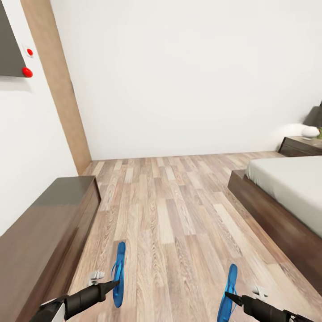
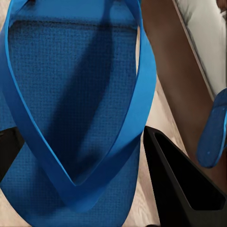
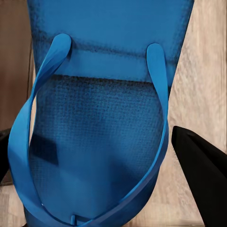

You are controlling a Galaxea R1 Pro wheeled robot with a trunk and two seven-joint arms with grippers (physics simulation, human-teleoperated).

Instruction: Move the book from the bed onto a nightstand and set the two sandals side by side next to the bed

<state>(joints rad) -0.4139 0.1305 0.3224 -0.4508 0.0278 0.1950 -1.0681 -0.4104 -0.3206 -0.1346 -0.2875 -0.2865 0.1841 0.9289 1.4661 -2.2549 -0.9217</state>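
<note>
Each arm carries one blue flip-flop edge-up over the wooden floor [image 1: 170, 214]. The left gripper [image 1: 115, 282] has its jaws clenched on the left sandal [image 1: 118, 273]; in the left wrist view that sandal [image 2: 71, 118] lies between the two dark fingers [image 2: 182, 184], its straps looping over the sole. The right gripper [image 1: 229, 295] grasps the right sandal [image 1: 228, 293] the same way, and the right wrist view shows the sole [image 3: 101, 127] close up with one dark finger [image 3: 203, 175] beside it. The second finger is barely visible at the picture's edge.

The bed [image 1: 290, 192] is the landmark: both sandals hang off its near side, the right one nearer to the frame, the left one well apart from it and closer to the long dark bench [image 1: 44, 232] along the opposite wall. The left wrist view catches the other sandal [image 2: 213, 130] against the bed frame [image 2: 179, 80].

Past the bed's far end stands the nightstand [image 1: 300, 145], cut off by the picture's edge, bearing a lamp [image 1: 312, 123] of which only part shows. The mattress is also cut off, so the book cannot be made out on what shows of it. The lower end of the right sandal is cut off as well.
</note>
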